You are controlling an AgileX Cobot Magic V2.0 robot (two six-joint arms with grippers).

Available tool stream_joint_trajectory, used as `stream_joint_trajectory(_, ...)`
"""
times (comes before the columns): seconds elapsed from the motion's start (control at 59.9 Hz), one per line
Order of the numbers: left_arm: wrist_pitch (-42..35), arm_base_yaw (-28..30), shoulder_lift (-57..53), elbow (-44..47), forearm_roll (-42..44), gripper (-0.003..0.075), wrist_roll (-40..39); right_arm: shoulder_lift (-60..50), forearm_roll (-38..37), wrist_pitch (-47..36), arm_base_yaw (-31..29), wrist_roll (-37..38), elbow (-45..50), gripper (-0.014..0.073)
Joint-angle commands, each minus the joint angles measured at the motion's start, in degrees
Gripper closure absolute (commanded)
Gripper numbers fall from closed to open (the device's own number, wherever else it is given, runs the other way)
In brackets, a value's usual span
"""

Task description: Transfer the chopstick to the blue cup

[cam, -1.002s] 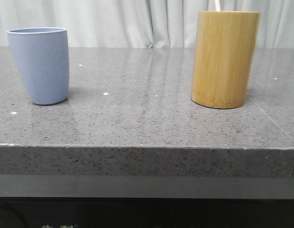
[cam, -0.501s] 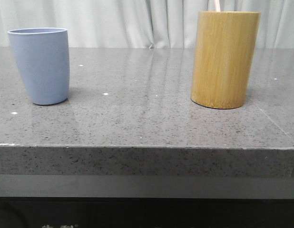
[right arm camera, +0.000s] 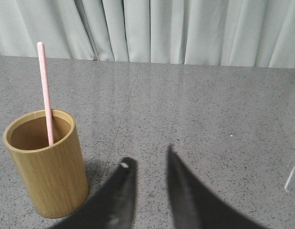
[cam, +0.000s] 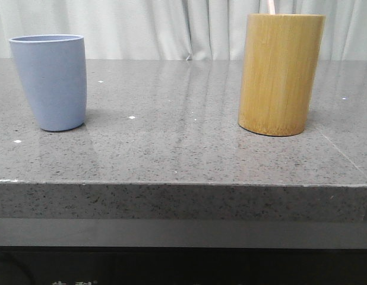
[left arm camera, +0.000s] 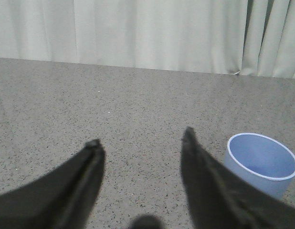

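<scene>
The blue cup (cam: 49, 82) stands upright near the left edge of the grey speckled counter (cam: 171, 148). Well apart from it, toward the right edge, stands a taller bamboo holder (cam: 281, 74), also upright. The chopstick (right arm camera: 45, 90) is inside the bamboo holder, leaning against its inner wall with its upper part rising well above the rim; in the front view just its pale tip (cam: 271, 6) pokes out above the holder. A pale curtain (cam: 171, 27) hangs behind the far edge of the counter.

In the left wrist view, the left claw (left arm camera: 140, 138) hangs above the bare counter with its two dark fingers (left arm camera: 90, 162) spread wide, grasping nothing. The cup sits just beside one finger, and its inside looks empty from this angle.

In the right wrist view, the right claw (right arm camera: 147, 160) is also released, its fingers (right arm camera: 123, 181) parted by a narrower gap and nothing between them. The holder with the chopstick stands near that claw, off to one side and not touching it.
</scene>
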Motion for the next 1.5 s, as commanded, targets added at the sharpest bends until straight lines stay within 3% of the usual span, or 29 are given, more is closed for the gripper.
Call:
stream_joint_trajectory(0.0, -4.5, 0.1, 0.6, -2.1, 0.0, 0.0015, -0.1, 0.6, 0.1, -4.1, -0.2, -0.1, -2.1, 0.0075)
stream_joint_trajectory(0.083, -4.5, 0.1, 0.6, -2.1, 0.0, 0.0036, -0.1, 0.6, 0.1, -4.1, -0.2, -0.1, -2.1, -0.0057)
stream_joint_trajectory(0.334, -3.8, -0.3, 0.7, -2.1, -0.1, 0.0101, -0.1, 0.6, 0.4, -3.9, -0.2, -0.1, -2.1, -0.003)
stream_joint_trajectory(0.417, -0.4, -1.3, 2.3, -3.9, -0.1, 0.0101, 1.6, 0.6, 0.4, -3.9, -0.2, -0.1, -2.1, -0.003)
stream_joint_trajectory(0.651, 10.1, -7.8, 14.6, -16.0, -0.1, 0.0101, 4.7, 0.6, 0.4, -3.9, -0.2, -0.1, -2.0, -0.003)
stream_joint_trajectory(1.119, 39.4, -24.9, 45.5, -50.6, 2.8, 0.0101, 4.7, 0.6, 0.4, -3.4, -0.2, -0.1, -2.0, -0.003)
stream_joint_trajectory(1.353, 49.7, -27.7, 57.2, -59.2, 2.8, 0.0101, 4.2, 0.6, 0.4, -3.3, -0.2, -0.1, -2.0, -0.003)
stream_joint_trajectory(1.486, 50.1, -27.7, 61.2, -59.6, 2.8, 0.0101, 4.2, 0.6, 0.4, -3.3, -0.2, -0.1, -2.0, -0.003)
